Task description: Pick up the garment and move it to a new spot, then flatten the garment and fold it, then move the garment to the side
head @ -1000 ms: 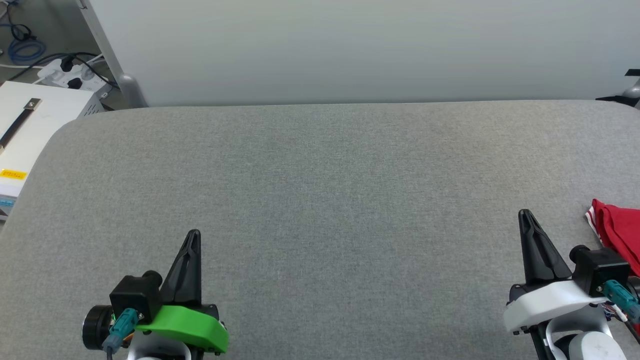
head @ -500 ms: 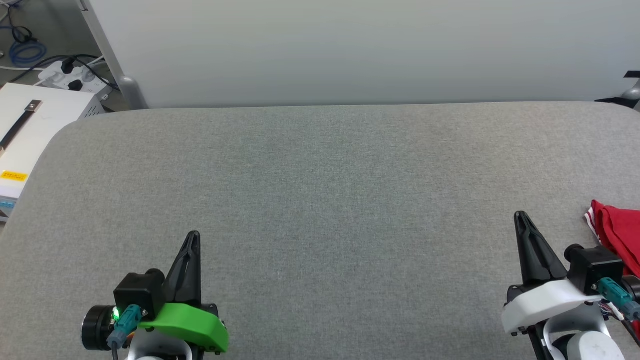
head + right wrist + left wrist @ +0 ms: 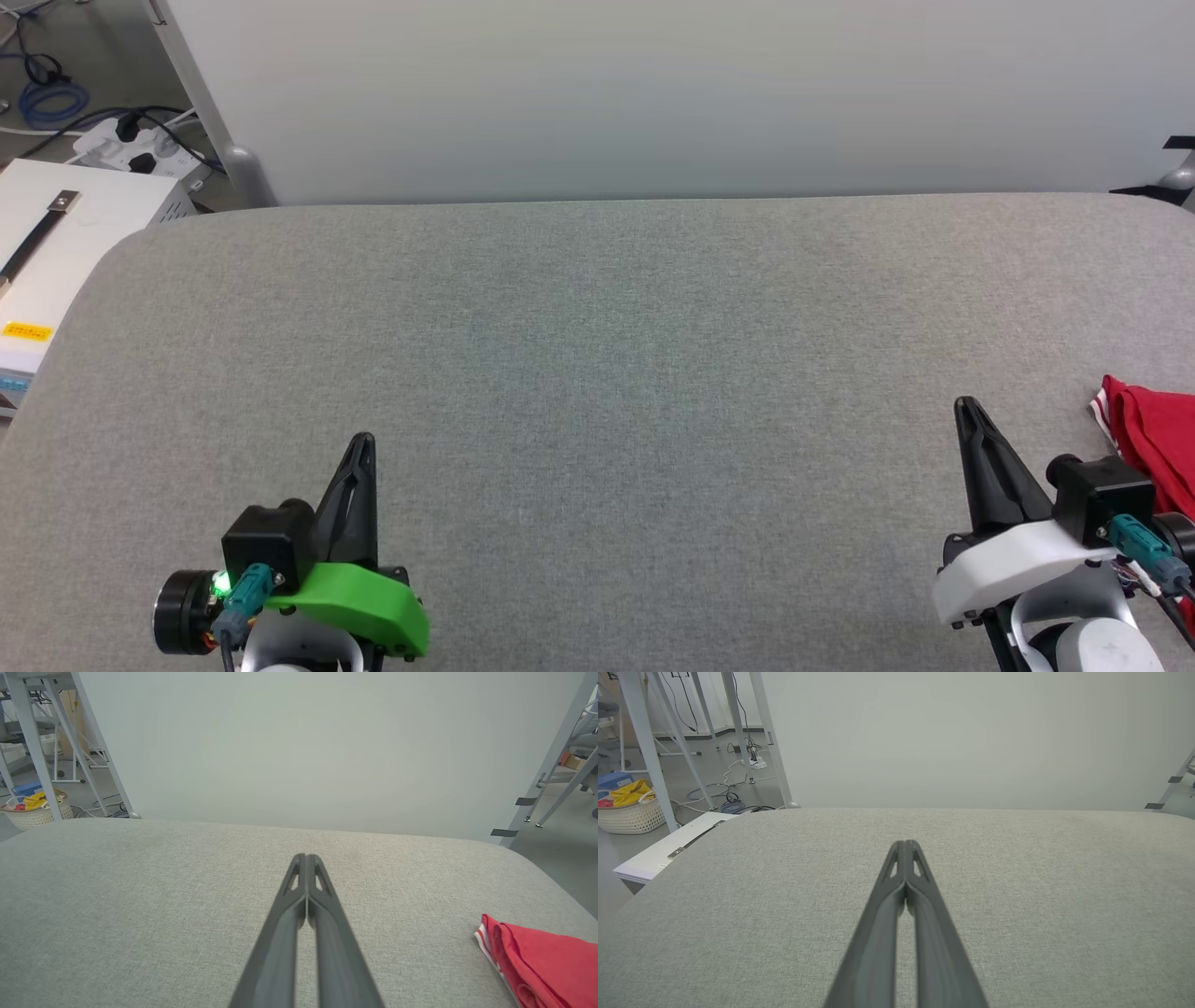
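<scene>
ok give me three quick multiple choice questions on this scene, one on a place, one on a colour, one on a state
1. Where on the grey padded table is the red garment?
A far left edge
B middle
C right edge, near the right gripper

2. What colour is the cover on the left gripper?
A green
B white
C blue

3. How do both grippers' fingers stand?
A wide open
B shut, empty
C shut on the garment

1 C: red cloth lies at the head view's right border.
2 A: its cover is green.
3 B: both wrist views show fingers pressed together over bare table.
</scene>
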You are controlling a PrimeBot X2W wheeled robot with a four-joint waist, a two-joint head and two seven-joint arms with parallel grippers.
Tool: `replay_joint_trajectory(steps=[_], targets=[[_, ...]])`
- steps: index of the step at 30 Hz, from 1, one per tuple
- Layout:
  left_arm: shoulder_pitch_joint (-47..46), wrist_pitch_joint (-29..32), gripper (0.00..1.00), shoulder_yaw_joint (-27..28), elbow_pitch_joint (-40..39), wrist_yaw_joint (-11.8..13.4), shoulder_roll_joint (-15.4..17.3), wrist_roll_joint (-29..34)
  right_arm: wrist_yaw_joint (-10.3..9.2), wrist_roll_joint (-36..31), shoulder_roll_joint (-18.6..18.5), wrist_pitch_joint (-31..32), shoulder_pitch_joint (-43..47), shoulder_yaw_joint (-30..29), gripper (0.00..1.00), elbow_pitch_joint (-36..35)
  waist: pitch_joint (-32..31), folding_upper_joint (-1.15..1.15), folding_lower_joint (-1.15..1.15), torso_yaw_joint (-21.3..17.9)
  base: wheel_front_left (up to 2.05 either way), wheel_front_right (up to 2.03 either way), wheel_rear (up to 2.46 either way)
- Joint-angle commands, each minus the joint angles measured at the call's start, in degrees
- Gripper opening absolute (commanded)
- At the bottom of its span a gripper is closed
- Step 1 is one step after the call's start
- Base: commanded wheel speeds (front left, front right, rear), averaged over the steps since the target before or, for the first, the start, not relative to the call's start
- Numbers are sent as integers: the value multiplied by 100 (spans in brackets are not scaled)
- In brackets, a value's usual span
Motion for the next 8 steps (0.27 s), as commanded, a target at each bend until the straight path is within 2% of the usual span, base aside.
replay_joint_trajectory(steps=[1, 8], targets=[[-103, 37, 0, 30, -31, 42, -28, 77, -3, -75, -4, 34, 52, 20, 0, -34, -3, 0, 0, 0, 0, 0, 0], [-115, 119, 0, 41, -40, 83, -44, 162, -3, -121, -4, 103, 57, 36, 0, -42, -18, 0, 0, 0, 0, 0, 0]])
